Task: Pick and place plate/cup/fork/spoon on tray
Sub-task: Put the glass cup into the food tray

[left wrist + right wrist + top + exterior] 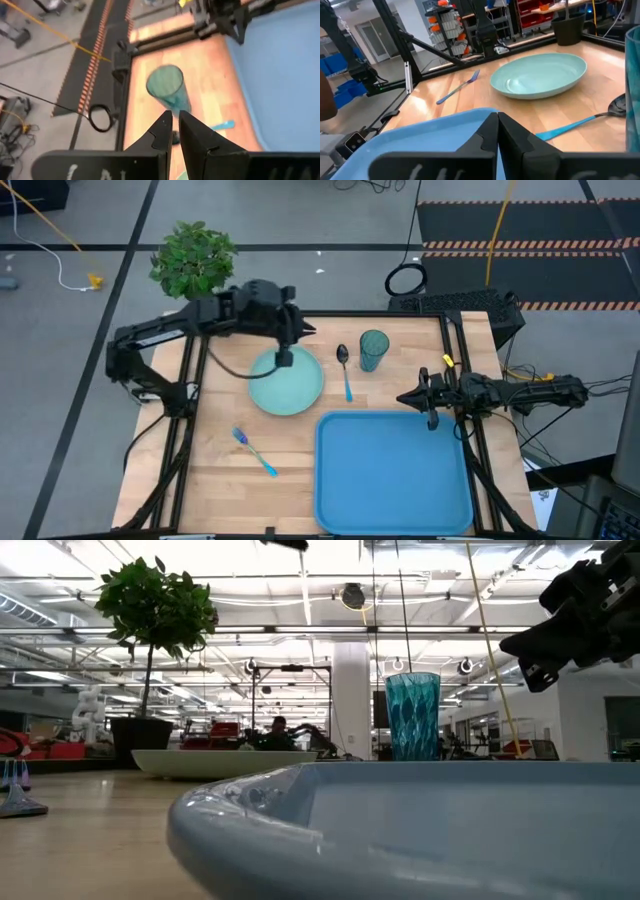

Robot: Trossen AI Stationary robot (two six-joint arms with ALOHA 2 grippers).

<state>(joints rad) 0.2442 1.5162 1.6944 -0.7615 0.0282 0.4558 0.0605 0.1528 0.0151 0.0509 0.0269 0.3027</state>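
The plate [287,383] lies on the wooden table [215,470], behind the left corner of the tray [394,472] and just apart from it. The left gripper [284,358] is above the far edge of the plate; in the left wrist view its two dark fingers [161,131] stand almost together, with only a thin gap, and they hold nothing. It does not touch the plate. Past these fingers the same view shows the cup [168,88] standing upright on the wood.

The right gripper [432,415] hangs over the far right edge of the tray. In the right wrist view its fingers [490,131] are pressed together and empty, and in the low view this gripper [545,670] is clearly above the table surface, touching nothing.

The spoon [344,369] lies between the plate and the cup [373,349], its dark bowl pointing away from the tray and its light blue handle pointing toward the tray. The fork [254,450] lies alone on the wood to the left of the tray, well apart from the plate. The tray itself carries no tableware. A potted plant [194,260] stands beyond the far left corner of the table.
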